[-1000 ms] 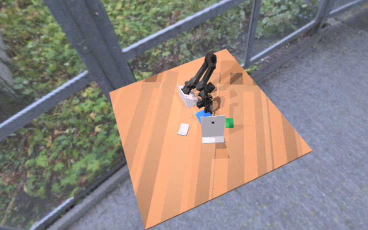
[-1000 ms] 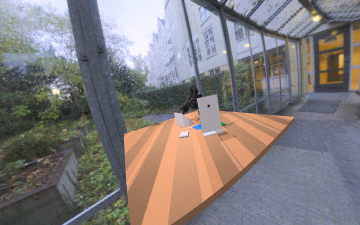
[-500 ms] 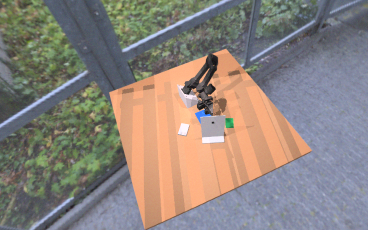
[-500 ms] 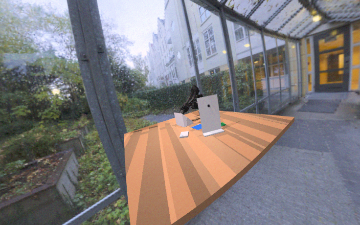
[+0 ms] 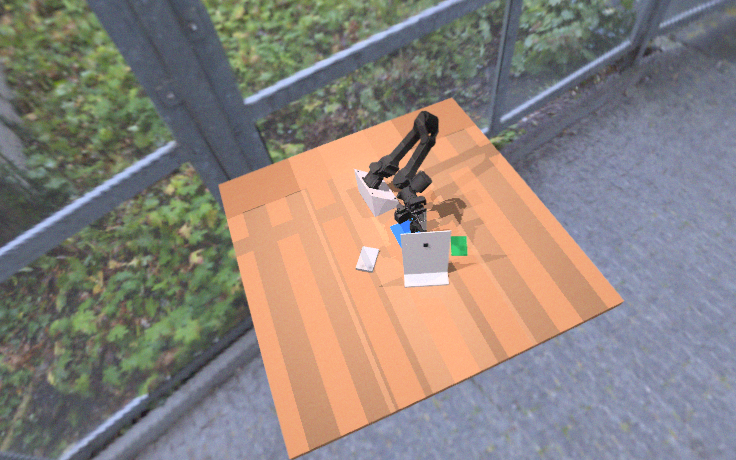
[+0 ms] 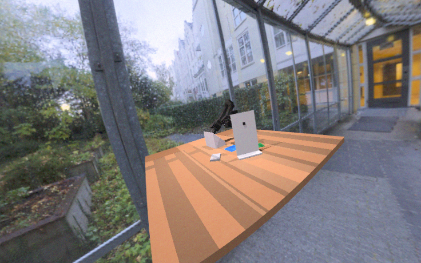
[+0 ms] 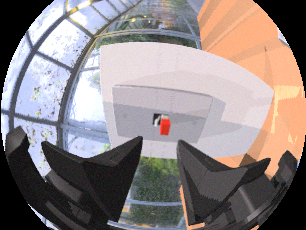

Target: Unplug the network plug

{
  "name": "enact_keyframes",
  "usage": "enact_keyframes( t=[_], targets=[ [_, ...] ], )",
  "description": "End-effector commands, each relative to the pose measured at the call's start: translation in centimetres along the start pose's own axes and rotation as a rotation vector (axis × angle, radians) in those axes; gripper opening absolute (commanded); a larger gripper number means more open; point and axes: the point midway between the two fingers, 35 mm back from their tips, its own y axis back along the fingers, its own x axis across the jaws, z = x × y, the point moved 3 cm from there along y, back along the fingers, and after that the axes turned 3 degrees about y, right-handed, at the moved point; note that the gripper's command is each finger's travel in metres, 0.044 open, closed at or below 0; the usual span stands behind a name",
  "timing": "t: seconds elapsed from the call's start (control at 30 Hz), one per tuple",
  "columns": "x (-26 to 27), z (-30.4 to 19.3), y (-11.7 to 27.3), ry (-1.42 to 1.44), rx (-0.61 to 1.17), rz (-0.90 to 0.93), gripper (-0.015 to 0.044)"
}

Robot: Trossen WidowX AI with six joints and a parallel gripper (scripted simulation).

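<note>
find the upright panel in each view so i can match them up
top: just right of centre, in front of the gripper
exterior: right of centre, standing on the table
wrist: upper middle, beyond the fingers
shared landmark: the white panel itself, on the orange striped table
</note>
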Motion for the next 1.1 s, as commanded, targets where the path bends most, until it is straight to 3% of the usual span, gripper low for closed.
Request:
enact_keyframes(
  t=[0.0, 0.7, 0.8, 1.07],
  targets=[
    [-0.1, 0.2, -0.6, 0.003, 0.001, -0.004, 0.0156],
    [-0.3, 1.0, -2.8, 0.004, 0.002, -0.004, 0.0156],
    [-0.3, 1.0, -2.8, 0.004, 0.002, -0.004, 0.0077],
    [-0.3, 1.0, -2.8, 0.004, 0.002, -0.004, 0.0024]
  ],
)
